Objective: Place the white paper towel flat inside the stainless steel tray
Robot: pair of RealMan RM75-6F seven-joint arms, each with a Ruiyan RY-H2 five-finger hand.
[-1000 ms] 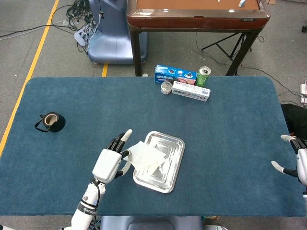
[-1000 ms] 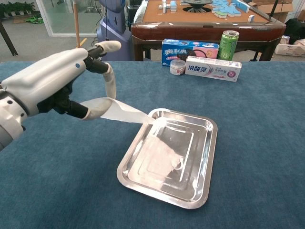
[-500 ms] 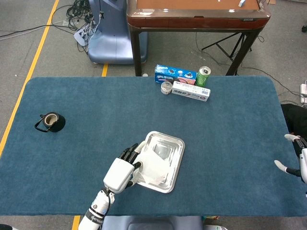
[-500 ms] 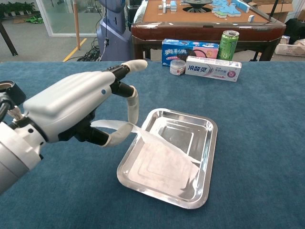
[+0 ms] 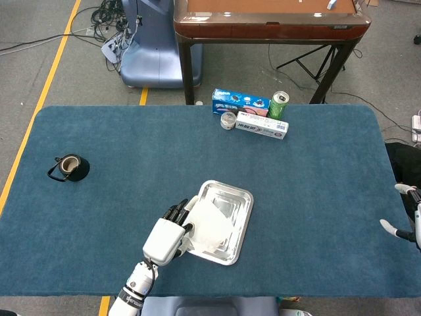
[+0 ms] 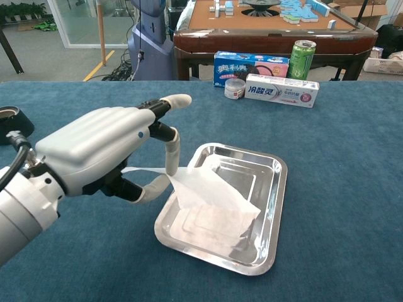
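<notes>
Nearly done: left hand (image 6: 101,154) pinches the white paper towel (image 6: 211,204), draped rumpled into the rectangular stainless steel tray (image 6: 271,217), at its nine o'clock edge; releasing flat remains.

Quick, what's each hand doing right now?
Left hand: holding the paper towel over the tray.
Right hand: only partly visible, open and idle.

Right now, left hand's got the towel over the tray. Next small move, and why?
Probably lower the left hand a little toward the stainless steel tray and let go. The white paper towel already lies mostly inside the tray, but its near corner is pinched in the fingers and lifted over the rim, so it isn't flat yet. The right hand sits idle at the table's edge.
</notes>
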